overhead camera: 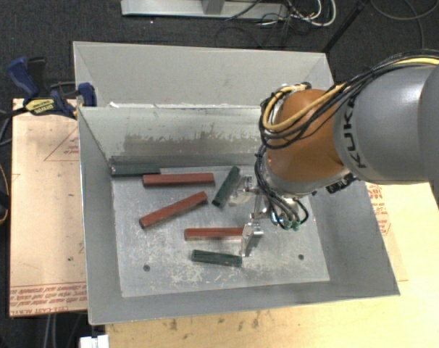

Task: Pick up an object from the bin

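Arm in from view's right, gripper [251, 239] pointing down at end of red-brown bar [212, 233]; dark green bar [216, 258] just beside. Grip: cannot tell.

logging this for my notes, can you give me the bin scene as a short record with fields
container: grey bin
gripper: low in the bin, right of middle
nearest things: short red bar, its right end at the gripper; front green bar just below it
other things: slanted red bar; back red bar; tilted green bar; green bar by the back wall
held: cannot tell
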Robot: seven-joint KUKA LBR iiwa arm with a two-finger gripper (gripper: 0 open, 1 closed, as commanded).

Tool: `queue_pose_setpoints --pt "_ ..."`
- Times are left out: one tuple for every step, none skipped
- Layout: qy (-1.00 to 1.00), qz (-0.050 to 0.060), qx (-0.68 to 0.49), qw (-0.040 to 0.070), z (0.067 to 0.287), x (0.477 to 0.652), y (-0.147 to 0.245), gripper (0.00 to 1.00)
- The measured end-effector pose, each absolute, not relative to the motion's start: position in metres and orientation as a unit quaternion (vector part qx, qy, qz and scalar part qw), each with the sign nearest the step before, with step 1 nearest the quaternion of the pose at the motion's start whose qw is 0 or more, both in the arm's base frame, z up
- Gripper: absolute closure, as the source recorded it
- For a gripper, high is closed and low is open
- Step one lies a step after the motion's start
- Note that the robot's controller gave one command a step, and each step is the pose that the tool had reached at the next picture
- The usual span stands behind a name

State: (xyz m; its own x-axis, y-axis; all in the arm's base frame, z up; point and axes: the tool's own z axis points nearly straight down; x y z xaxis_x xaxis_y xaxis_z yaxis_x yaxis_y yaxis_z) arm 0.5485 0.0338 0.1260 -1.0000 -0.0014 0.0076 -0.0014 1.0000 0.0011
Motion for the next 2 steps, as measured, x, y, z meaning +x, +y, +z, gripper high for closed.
queue_pose_setpoints --pt "-1.0 -0.001 0.0 0.0 0.13 0.55 0.034 0.0" --pt "-0.998 -0.002 -0.068 -0.011 0.079 0.549 0.031 1.0"
